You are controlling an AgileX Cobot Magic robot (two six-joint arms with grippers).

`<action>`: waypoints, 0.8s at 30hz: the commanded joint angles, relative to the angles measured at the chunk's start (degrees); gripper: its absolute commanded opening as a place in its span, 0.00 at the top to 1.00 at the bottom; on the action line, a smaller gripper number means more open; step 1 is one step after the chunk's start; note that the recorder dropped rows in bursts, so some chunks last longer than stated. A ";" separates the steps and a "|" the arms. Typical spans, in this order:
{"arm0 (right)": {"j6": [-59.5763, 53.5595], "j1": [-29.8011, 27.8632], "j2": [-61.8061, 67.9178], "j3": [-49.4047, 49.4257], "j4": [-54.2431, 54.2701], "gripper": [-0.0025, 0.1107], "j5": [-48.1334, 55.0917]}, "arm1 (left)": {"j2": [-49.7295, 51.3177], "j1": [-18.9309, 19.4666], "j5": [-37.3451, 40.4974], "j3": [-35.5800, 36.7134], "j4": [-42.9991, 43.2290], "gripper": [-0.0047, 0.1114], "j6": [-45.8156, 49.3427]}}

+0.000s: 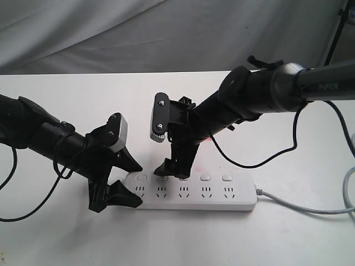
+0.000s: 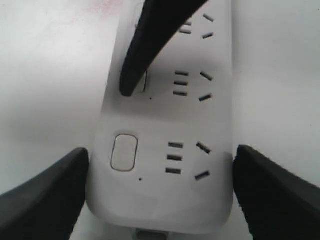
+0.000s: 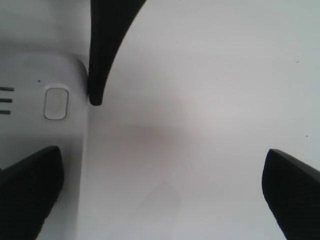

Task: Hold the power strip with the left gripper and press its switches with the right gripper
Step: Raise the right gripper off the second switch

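White power strip (image 1: 194, 195): I see left gripper (image 1: 125, 180) reaching from 9 o'clock, pinching its end; right gripper (image 1: 173, 170) slants from 2 o'clock, fingers spread, one tip on second switch (image 1: 162, 179).

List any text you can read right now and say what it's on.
"PIPER": faint lettering on the glossy dark arm at the right of the exterior view.
No print can be read on the power strip in any view.
No other text is visible.
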 commanded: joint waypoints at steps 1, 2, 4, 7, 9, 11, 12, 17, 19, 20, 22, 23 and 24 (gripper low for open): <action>-1.88 0.23 1.17 1.29 -5.02 0.06 1.18 | 0.19 -0.28 -0.73 0.04 -0.38 0.58 0.21; -1.88 0.35 1.17 1.29 -5.54 0.06 1.85 | 0.19 -0.28 -0.73 0.04 -0.38 0.58 0.21; -1.88 0.58 1.28 1.29 -5.80 0.06 1.86 | 0.19 -0.28 -0.73 0.04 -0.38 0.58 0.21; -1.67 0.63 1.68 1.29 -6.72 0.06 1.74 | 0.19 -0.28 -0.73 0.04 -0.38 0.58 0.21; -1.72 0.63 1.93 1.29 -6.32 0.06 1.74 | 0.19 -0.28 -0.73 0.04 -0.38 0.58 0.21; -1.59 0.63 1.02 1.29 -4.63 0.06 1.65 | 0.19 -0.28 -0.73 0.04 -0.38 0.58 0.21; -1.24 0.63 0.26 1.29 -3.99 0.06 1.77 | 0.19 -0.28 -0.73 0.04 -0.38 0.58 0.21; -0.48 0.63 -5.47 1.29 -0.14 0.06 4.49 | 0.19 -0.28 -0.73 0.04 -0.38 0.58 0.21; -0.36 0.63 -6.94 1.29 0.42 0.06 4.99 | 0.19 -0.28 -0.73 0.04 -0.38 0.58 0.21; -0.25 0.63 -7.42 1.29 1.01 0.06 5.13 | 0.19 -0.28 -0.73 0.04 -0.38 0.58 0.21; 0.11 0.63 -8.18 1.29 1.31 0.06 5.24 | 0.19 -0.28 -0.73 0.04 -0.38 0.58 0.21; 0.11 0.63 -8.32 1.29 1.31 0.06 5.24 | 0.19 -0.28 -0.73 0.04 -0.38 0.58 0.21; 0.25 0.63 -8.33 1.29 1.31 0.06 5.24 | 0.19 -0.28 -0.73 0.04 -0.38 0.58 0.21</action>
